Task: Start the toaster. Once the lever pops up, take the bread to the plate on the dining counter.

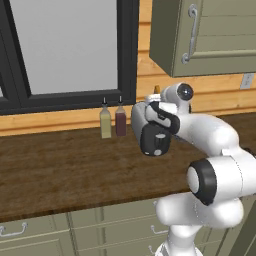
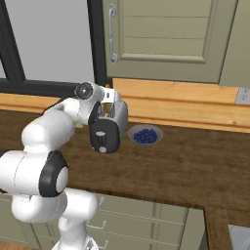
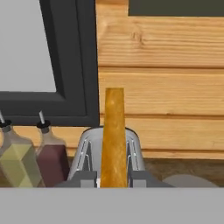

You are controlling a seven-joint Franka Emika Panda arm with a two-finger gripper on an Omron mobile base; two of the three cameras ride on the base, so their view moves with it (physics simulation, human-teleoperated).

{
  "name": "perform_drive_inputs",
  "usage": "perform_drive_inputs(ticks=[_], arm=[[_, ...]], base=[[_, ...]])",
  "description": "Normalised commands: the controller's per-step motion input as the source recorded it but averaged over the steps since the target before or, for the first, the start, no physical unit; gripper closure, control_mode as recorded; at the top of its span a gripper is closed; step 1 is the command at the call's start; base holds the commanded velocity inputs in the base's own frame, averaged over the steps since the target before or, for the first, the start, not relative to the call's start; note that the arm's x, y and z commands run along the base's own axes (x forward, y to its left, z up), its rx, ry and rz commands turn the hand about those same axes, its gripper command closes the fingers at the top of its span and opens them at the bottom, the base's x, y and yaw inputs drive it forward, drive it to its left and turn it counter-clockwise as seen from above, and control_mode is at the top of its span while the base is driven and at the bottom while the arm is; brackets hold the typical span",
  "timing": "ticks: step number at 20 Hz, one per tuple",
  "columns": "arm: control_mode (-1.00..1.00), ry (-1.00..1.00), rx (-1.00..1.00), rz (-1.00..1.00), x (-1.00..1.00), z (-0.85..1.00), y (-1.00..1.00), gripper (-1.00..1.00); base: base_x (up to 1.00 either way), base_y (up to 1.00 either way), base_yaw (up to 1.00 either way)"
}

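gripper (image 3: 114, 181): narrow-set, its two fingers on either face of the bread at 6 o'clock of the hand view; judged a grip on the slice.
bread (image 3: 113, 135): upright, edge-on, held above the toaster's slot and rising toward 12 o'clock.
handling: judged light, stiff from toasting, brittle at the crust; pinch the flat faces gently, lift straight up.
toaster (image 3: 87, 153): silver, directly under the hand on the wooden worktop (image 1: 60, 170).
lever (image 2: 102, 132): pale tab high on the black end panel.
bottles (image 3: 19, 159): two, at 9 o'clock of the toaster.
bowl (image 2: 145, 135): blue berries, 3 o'clock of the toaster in the right base view.
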Motion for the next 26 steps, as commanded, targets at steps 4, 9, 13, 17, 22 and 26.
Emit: perform_drive_inputs(ticks=[4, 9, 13, 17, 22, 26], arm=[[-1.00, 0.01, 0.01, 0.00, -0.92, 0.79, 0.00, 1.00], [-1.00, 0.00, 0.02, 0.00, -0.96, 0.74, 0.05, 1.00], [-1.00, 0.03, 0.00, 0.00, -1.00, 0.28, 0.35, 1.00], [-1.00, 0.03, 0.00, 0.00, -1.00, 0.05, 0.12, 1.00], [-1.00, 0.00, 0.00, 0.00, -1.00, -0.08, 0.00, 1.00], [-1.00, 0.03, 0.00, -0.01, -1.00, -0.15, 0.00, 1.00]], base=[[0.00, 0.00, 0.00], [0.00, 0.00, 0.00], [0.00, 0.00, 0.00], [0.00, 0.00, 0.00], [0.00, 0.00, 0.00], [0.00, 0.00, 0.00]])
